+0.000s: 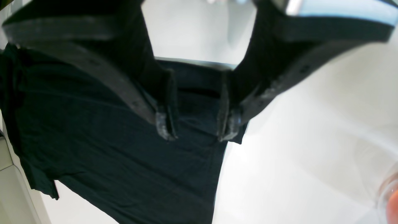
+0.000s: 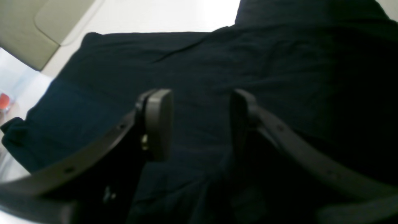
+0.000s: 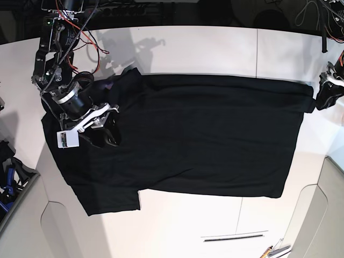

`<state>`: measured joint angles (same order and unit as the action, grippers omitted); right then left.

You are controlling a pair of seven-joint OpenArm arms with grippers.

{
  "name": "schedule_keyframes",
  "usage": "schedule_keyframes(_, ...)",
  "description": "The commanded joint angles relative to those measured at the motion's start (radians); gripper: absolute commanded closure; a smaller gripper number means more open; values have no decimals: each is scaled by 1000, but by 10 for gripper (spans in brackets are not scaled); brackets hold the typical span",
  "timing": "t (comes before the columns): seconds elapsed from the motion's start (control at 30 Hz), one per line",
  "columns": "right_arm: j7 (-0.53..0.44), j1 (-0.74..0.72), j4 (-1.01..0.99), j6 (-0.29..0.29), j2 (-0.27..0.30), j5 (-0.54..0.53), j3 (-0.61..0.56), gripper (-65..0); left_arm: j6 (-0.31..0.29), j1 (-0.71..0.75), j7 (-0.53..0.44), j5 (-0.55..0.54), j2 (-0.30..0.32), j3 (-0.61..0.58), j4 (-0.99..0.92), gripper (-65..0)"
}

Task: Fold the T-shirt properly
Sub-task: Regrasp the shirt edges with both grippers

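Note:
The black T-shirt [image 3: 204, 134] lies spread flat on the white table [image 3: 215, 48] with its plain side up, one sleeve toward the near left. My right gripper [image 3: 105, 137] hovers over the shirt's left part. In the right wrist view this right gripper [image 2: 200, 105] is open, and only dark T-shirt [image 2: 279, 62] cloth shows under the gap. My left gripper [image 3: 324, 97] is at the shirt's far right edge. Seen from its wrist, the left gripper [image 1: 197, 127] stands open just above a hem corner of the T-shirt [image 1: 108, 149]. Nothing is pinched there.
A clear cup with something orange [image 1: 391, 199] stands on the table near my left arm. A beige panel [image 2: 37, 25] borders the table edge. Loose wires [image 3: 80, 32] hang at the right arm's base. Pens [image 3: 277, 250] lie at the near right edge.

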<state>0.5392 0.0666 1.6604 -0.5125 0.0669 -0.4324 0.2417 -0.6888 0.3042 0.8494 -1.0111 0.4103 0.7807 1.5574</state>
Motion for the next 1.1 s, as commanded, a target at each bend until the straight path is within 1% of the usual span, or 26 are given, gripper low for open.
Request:
schedule_keyframes(0.0, -23, -13, 16, -7, 8, -16, 3, -297, -9, -5, -14, -23, 22, 8, 14, -242)
schedule_keyframes(0.1, -22, -13, 16, -7, 18, -16, 19, -297, -9, -5, -16, -24, 23, 8, 14, -241)
schedule_keyframes(0.2, -12, -13, 16, -8, 30, -16, 60, -297, -9, -5, -27, -25, 26, 18, 15, -241)
schedule_keyframes(0.43, 57, -2, 16, -8, 52, -47, 174, -287, -9, -5, -29, -47, 25, 16, 63, -241)
schedule_keyframes(0.47, 68, -2, 16, -8, 52, -47, 186, -253, -9, -5, -29, -46, 25, 7, 73, -239)
schedule_keyframes(0.5, 74, -2, 16, -8, 52, -46, 196, -198, -9, -5, -28, -44, 25, -5, 81, -219)
schedule_keyframes(0.53, 84, -2, 16, -8, 52, -46, 203, -124, -9, -5, -23, -34, 25, -24, 87, -188)
schedule_keyframes(0.57, 92, -2, 16, -8, 52, -46, 206, -43, -9, -6, -23, -14, 25, -51, 89, -155)
schedule_keyframes(0.6, 92, -2, 16, -8, 52, -45, 208, 0, -9, -9, -23, 11, 25, -83, 89, -126)
schedule_keyframes(0.7, 94, -2, 16, -8, 52, -30, 208, 0, -9, -31, -29, 143, 25, -196, 89, -49)
schedule_keyframes(0.77, 94, -2, 16, -8, 52, 8, 208, 0, -9, -46, -70, 268, 25, -264, 89, 0)
schedule_keyframes(0.8, 94, -2, 16, -8, 52, 34, 208, 0, -8, -53, -101, 337, 24, -292, 89, 0)
schedule_keyframes(0.87, 94, 0, 15, -7, 53, 80, 208, 0, 80, -58, -169, 473, 25, -334, 88, 0)
schedule_keyframes(0.9, 89, 8, 15, -6, 56, 90, 208, 0, 115, -57, -197, 523, 24, -349, 88, 0)
schedule_keyframes(0.93, 87, 16, 15, -4, 60, 97, 208, 0, 148, -57, -203, 557, 24, -360, 88, 0)
schedule_keyframes(0.97, 86, 29, 15, 7, 67, 106, 208, 0, 171, -57, -203, 579, 25, -370, 86, 0)
schedule_keyframes(1.07, 63, 72, 15, 23, 92, 144, 208, 0, 208, -57, -199, 590, 24, -386, 71, 0)
